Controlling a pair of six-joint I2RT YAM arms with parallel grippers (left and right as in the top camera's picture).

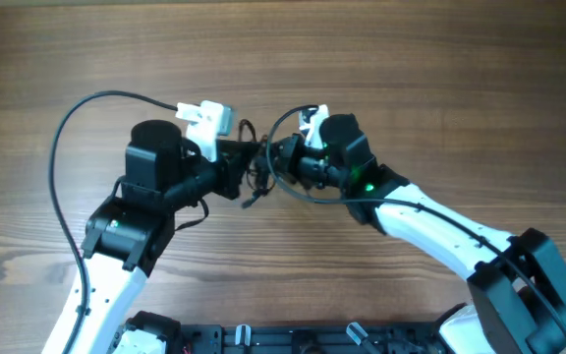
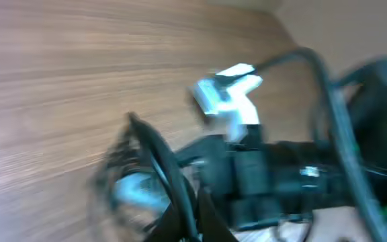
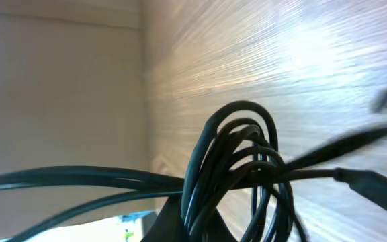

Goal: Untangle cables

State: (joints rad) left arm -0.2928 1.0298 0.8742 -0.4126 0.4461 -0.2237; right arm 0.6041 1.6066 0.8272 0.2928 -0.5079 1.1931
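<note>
Looped cables (image 3: 237,161) come straight out of right gripper (image 1: 273,163) jaws, pinched tight; left gripper (image 1: 242,165) meets same bundle over table (image 1: 411,59), grip unclear, blurred.

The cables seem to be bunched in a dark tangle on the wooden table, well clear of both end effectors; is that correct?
No: in the overhead view the cables are bunched in a dark tangle above the wooden table directly between the left end effector and right end effector, not clear of them.

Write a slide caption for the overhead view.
Left pincer and right pincer meet at a tangle of thin black cables over a brown wooden table.
</note>
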